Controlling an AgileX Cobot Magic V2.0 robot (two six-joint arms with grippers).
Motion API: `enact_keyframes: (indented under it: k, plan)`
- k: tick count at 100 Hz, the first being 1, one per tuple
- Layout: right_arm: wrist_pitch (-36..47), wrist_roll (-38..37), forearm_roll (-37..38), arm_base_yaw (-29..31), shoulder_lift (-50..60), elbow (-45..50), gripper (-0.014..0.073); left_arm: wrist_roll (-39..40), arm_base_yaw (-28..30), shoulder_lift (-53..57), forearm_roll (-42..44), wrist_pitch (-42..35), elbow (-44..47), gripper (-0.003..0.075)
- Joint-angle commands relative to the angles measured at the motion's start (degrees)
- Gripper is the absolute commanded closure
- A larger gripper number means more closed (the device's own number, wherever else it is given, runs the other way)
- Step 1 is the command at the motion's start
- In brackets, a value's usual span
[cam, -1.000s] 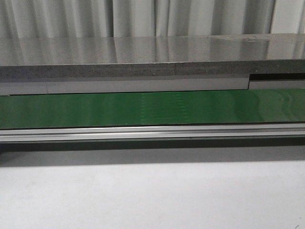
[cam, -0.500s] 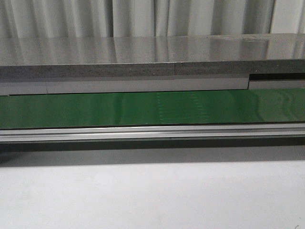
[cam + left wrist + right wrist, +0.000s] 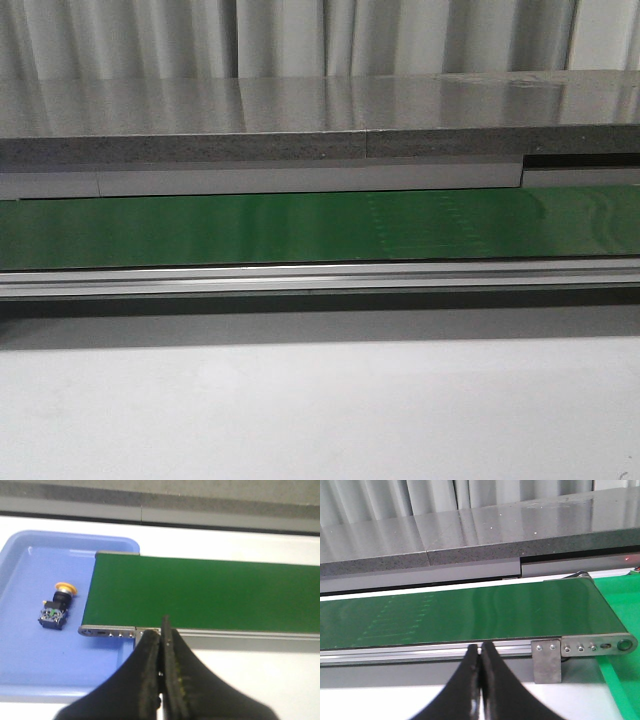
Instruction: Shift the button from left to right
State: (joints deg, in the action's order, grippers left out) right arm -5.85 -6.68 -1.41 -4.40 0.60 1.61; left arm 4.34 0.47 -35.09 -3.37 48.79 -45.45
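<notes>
Left wrist view: button is seen lying in blue tray, ungrasped. Left gripper and right gripper are closed, empty. Reach-and-open is needed next.

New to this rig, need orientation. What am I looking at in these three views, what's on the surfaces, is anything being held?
A two-armed robot faces a green conveyor belt. The front view looks forward over the belt, with neither arm in view. The other two views come from cameras on the wrists. In the left wrist view, the left gripper is shut on nothing. Beyond it a blue tray sits at the belt's end, with the button, yellow-orange head and black body, lying in it. In the right wrist view, the right gripper is shut and empty too, near the belt's other end.
</notes>
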Motion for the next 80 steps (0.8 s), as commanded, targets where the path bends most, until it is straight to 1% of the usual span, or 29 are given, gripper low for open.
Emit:
enact_keyframes:
  k: [1, 28, 35, 39, 44, 47, 49, 52, 53, 54, 56, 59, 64, 66, 69, 80]
  plan:
    - [4.8, 0.1, -0.2, 0.1, 1.0, -1.0, 0.0651, 0.6, 0.1, -3.8, -0.7, -0.8, -3.6, 0.0741]
    - [4.8, 0.1, -0.2, 0.1, 1.0, -1.0, 0.0651, 0.6, 0.1, -9.0, -0.7, 0.0, -3.5, 0.0738]
    - [4.8, 0.1, -0.2, 0.1, 1.0, -1.0, 0.0651, 0.5, 0.1, -9.5, -0.7, 0.0, -3.5, 0.0704]
    - [4.8, 0.1, -0.2, 0.1, 1.0, -1.0, 0.0651, 0.4, 0.1, -9.6, -0.7, 0.1, -3.5, 0.0648]
    - [4.8, 0.1, -0.2, 0.1, 1.0, -1.0, 0.0651, 0.3, 0.1, -9.6, -0.7, 0.1, -3.5, 0.0554]
    - [4.8, 0.1, -0.2, 0.1, 1.0, -1.0, 0.0651, 0.1, 0.1, -9.6, -0.7, 0.1, -3.5, 0.0471]
    - [4.8, 0.1, -0.2, 0.1, 1.0, -1.0, 0.0651, 0.0, 0.1, -9.6, -0.7, 0.1, -3.5, 0.0434]
    - [4.8, 0.1, -0.2, 0.1, 1.0, -1.0, 0.0651, -0.1, 0.1, -9.6, -0.6, 0.1, -3.5, 0.0335]
    - [4.8, 0.1, -0.2, 0.1, 1.0, -1.0, 0.0651, -0.1, 0.1, -9.6, -0.5, 0.1, -3.5, 0.0315]
    - [4.8, 0.1, -0.2, 0.1, 1.0, -1.0, 0.0651, -0.1, 0.1, -9.6, -0.5, 0.1, -3.5, 0.0274]
    - [4.8, 0.1, -0.2, 0.1, 1.0, -1.0, 0.0651, -0.1, 0.1, -9.6, -0.5, 0.1, -3.5, 0.0235]
    - [4.8, 0.1, -0.2, 0.1, 1.0, -1.0, 0.0651, -0.1, 0.1, -9.6, -0.5, 0.1, -3.5, 0.0144]
    - [4.8, 0.1, -0.2, 0.1, 1.0, -1.0, 0.0651, -0.1, 0.1, -9.6, -0.4, -0.3, -3.5, 0.0049]
    - [4.8, 0.1, -0.2, 0.1, 1.0, -1.0, 0.0651, -0.1, 0.1, -9.6, -0.4, -0.6, -3.5, 0.0022]
    - [4.8, 0.1, -0.2, 0.1, 1.0, -1.0, 0.0651, -0.1, 0.1, -9.6, -0.4, -0.8, -3.5, 0.0002]
    - [4.8, 0.1, -0.2, 0.1, 1.0, -1.0, 0.0651, -0.1, 0.1, -9.6, -0.7, -1.1, -3.5, 0.0036]
